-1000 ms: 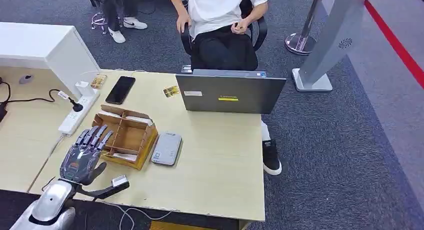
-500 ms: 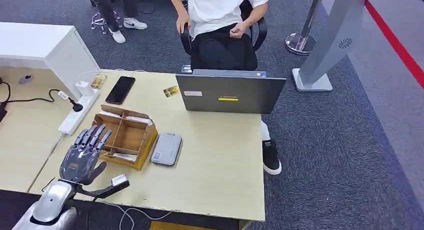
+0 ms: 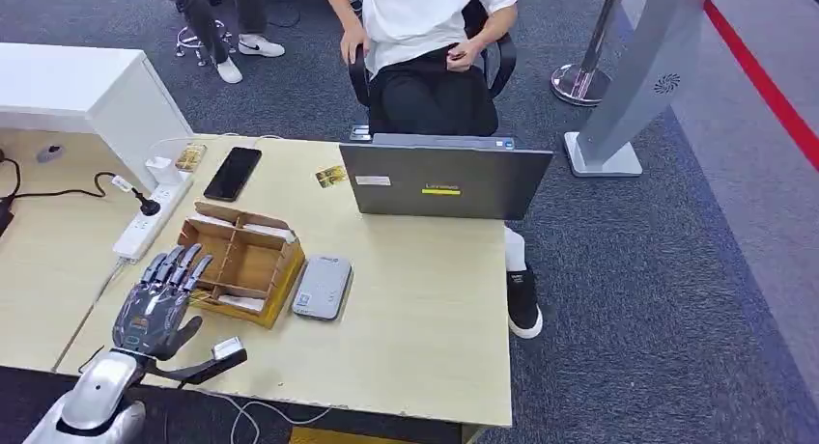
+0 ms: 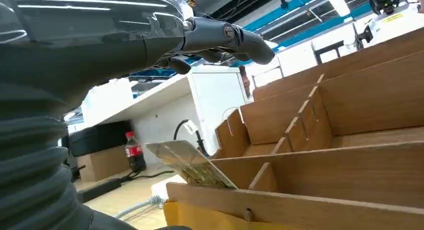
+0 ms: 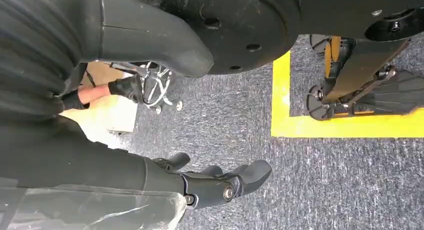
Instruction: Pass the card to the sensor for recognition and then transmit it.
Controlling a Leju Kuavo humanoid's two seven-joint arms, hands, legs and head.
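From the head view, the left hand (image 3: 155, 304) hovers flat with fingers spread and nothing in it, over the worktop (image 3: 415, 319) just beside the wooden divider box (image 3: 243, 261); a grey card sensor (image 3: 323, 286) lies next to that box. The left wrist view shows a card (image 4: 189, 162) leaning tilted in a near compartment of the box, fingers (image 4: 225, 37) extended above it. In the right wrist view, the right hand (image 5: 220, 182) hangs over grey carpet (image 5: 350, 180), fingers extended and holding nothing.
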